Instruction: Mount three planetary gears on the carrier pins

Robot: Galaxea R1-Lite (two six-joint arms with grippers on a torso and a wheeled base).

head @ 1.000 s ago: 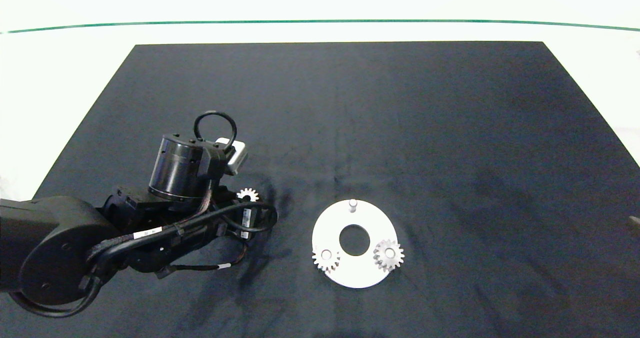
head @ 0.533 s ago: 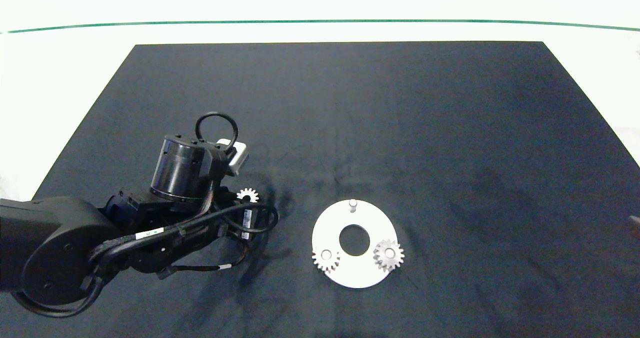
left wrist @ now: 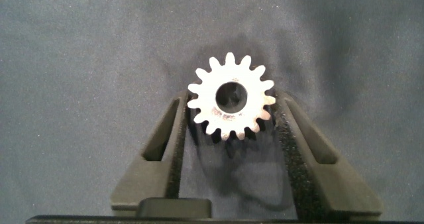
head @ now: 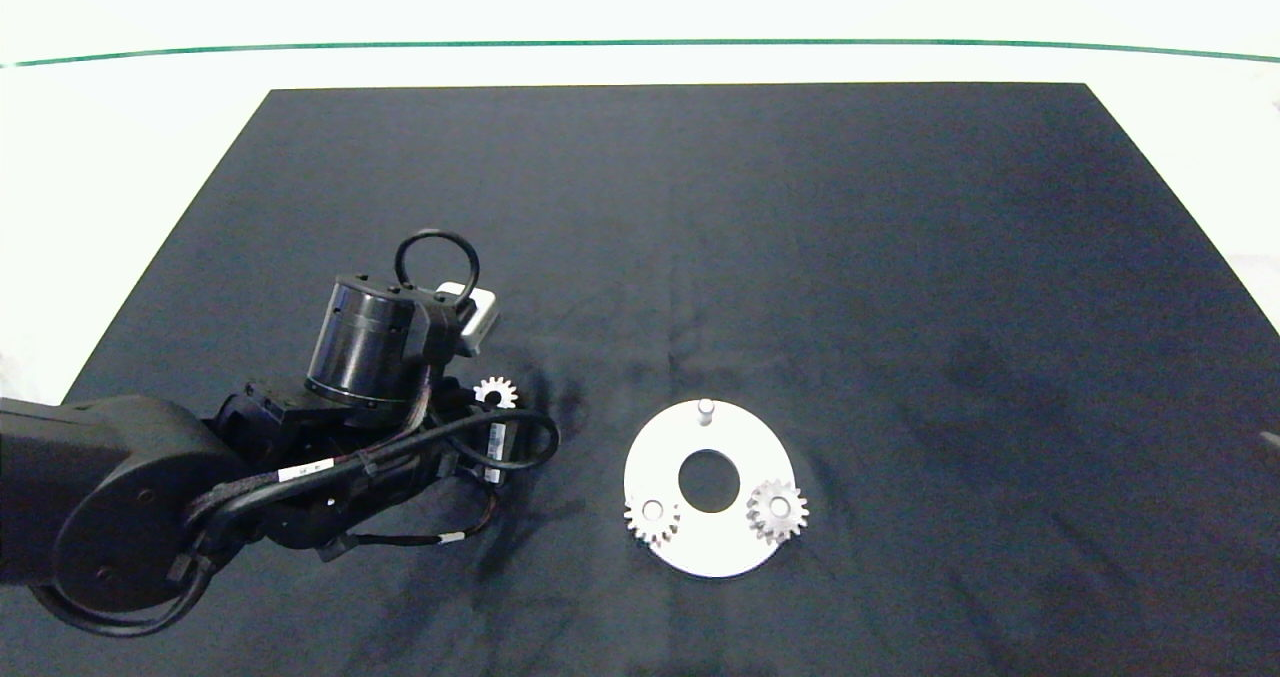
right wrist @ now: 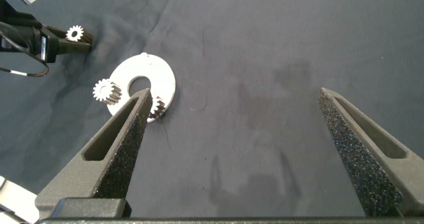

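Left gripper (left wrist: 230,121) jaws closed in around third gear (left wrist: 231,105), pads against teeth on both sides; gear lay flat on dark mat (head: 700,207), whether lifted yet hard to tell. In head view, that gear (head: 495,392) sat left of centre, well apart from white disc (head: 715,552). Two gears already seated on disc: one lower left (head: 651,518), one lower right (head: 777,510). Top pin (head: 705,411) stood bare. Left to do: carry third gear over, drop on pin. Right gripper (right wrist: 248,151) wide open, empty, parked off right.
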